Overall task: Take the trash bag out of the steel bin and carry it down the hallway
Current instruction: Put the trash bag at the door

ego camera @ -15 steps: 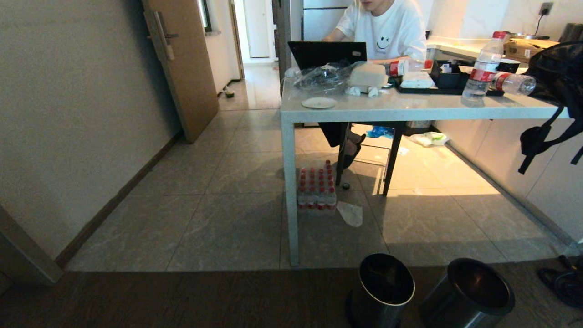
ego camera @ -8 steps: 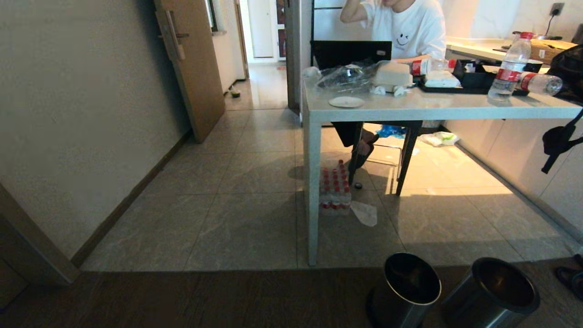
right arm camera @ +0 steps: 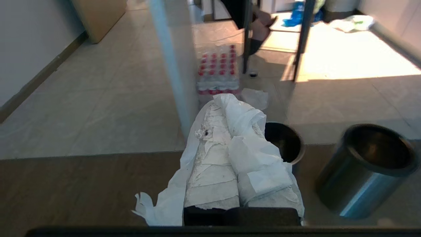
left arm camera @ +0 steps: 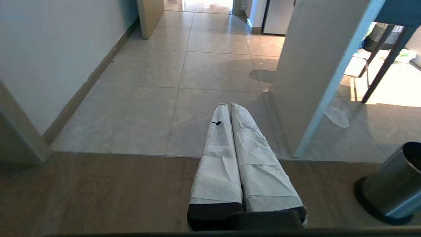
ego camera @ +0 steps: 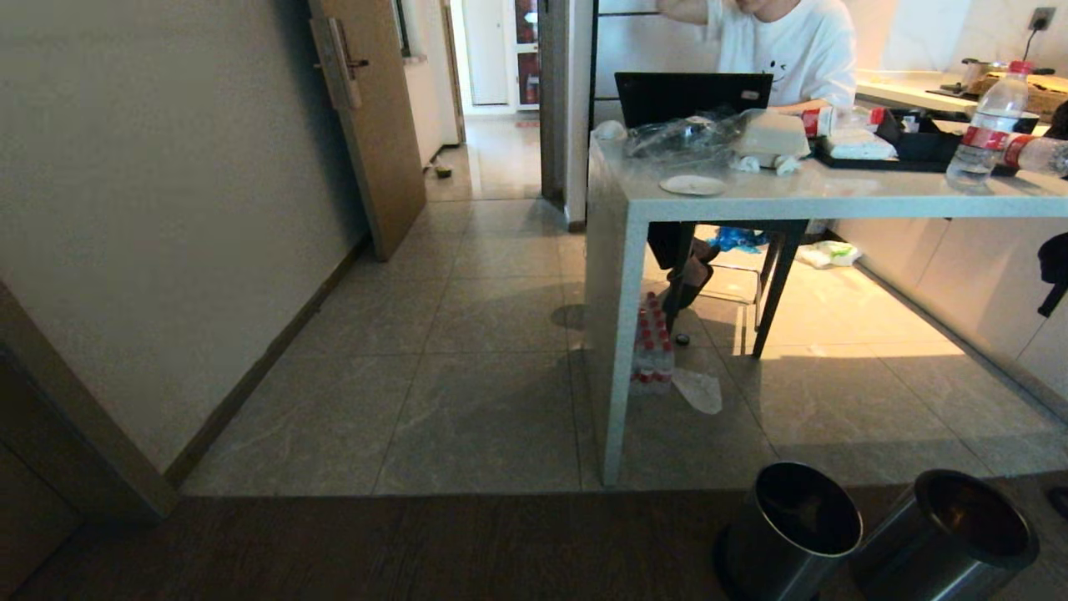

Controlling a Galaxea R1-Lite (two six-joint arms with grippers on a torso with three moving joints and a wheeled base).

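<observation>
My right gripper (right arm camera: 219,103) is shut, and the thin white trash bag (right arm camera: 245,120) lies pinched between and draped over its taped fingers, a loose tail hanging beside them; no print shows. Two alike steel bins stand on the dark wood floor, the left one (ego camera: 793,530) (right arm camera: 286,141) and the right one (ego camera: 951,542) (right arm camera: 368,168), both dark inside. My left gripper (left arm camera: 229,105) is shut with nothing in it, above the floor's edge. The hallway (ego camera: 492,154) opens beyond the doorway at the back. Neither gripper shows in the head view.
A white table (ego camera: 834,196) stands ahead on the right, its leg (ego camera: 613,351) near the bins. A person sits behind it at a laptop. A pack of bottles (ego camera: 653,351) and a flat whitish bag (ego camera: 699,390) lie under it. A wooden door (ego camera: 375,125) stands open by the left wall (ego camera: 167,209).
The whole head view has slid to the right, so the camera has swung left; table and bins sit further right and more of the doorway shows. The person has raised an arm.
</observation>
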